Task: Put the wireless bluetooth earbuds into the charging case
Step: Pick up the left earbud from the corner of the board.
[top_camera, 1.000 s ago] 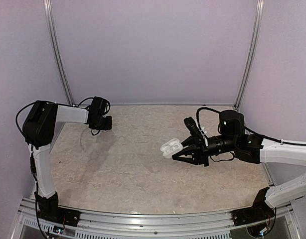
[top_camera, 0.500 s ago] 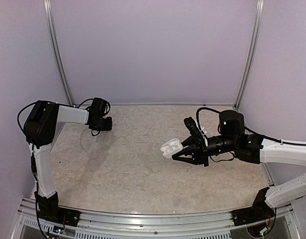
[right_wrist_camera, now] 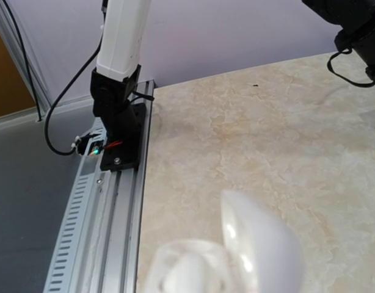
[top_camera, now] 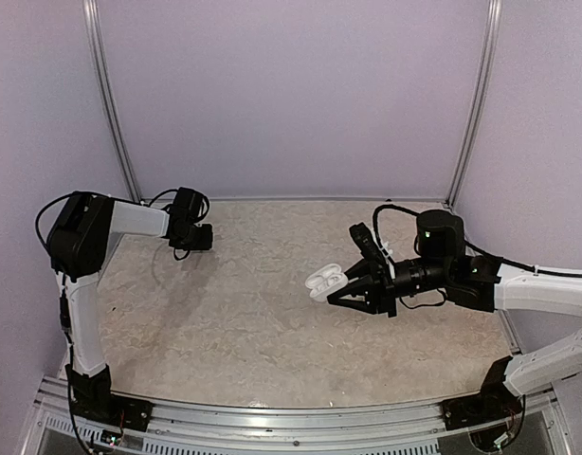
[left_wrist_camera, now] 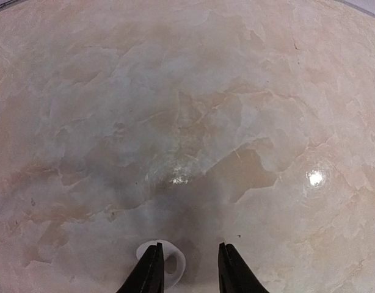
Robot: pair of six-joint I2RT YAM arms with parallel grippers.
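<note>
My right gripper [top_camera: 338, 286] is shut on the open white charging case [top_camera: 325, 281] and holds it above the middle of the table. In the right wrist view the case [right_wrist_camera: 254, 244] fills the bottom, blurred, with its lid up; my own fingers do not show and I cannot tell what lies inside. My left gripper [top_camera: 204, 237] is at the back left, low over the table. In the left wrist view it [left_wrist_camera: 190, 268] is open, and a small white earbud [left_wrist_camera: 175, 264] with a dark oval lies against the inner side of the left finger [left_wrist_camera: 149, 271]. The other earbud is not visible.
The marbled table [top_camera: 244, 322] has purple walls on three sides. A metal rail [top_camera: 272, 417] runs along the near edge with both arm bases. The left arm's base [right_wrist_camera: 117, 131] and cable show in the right wrist view.
The left arm's elbow has shifted slightly right. The right gripper and the case have not moved.
</note>
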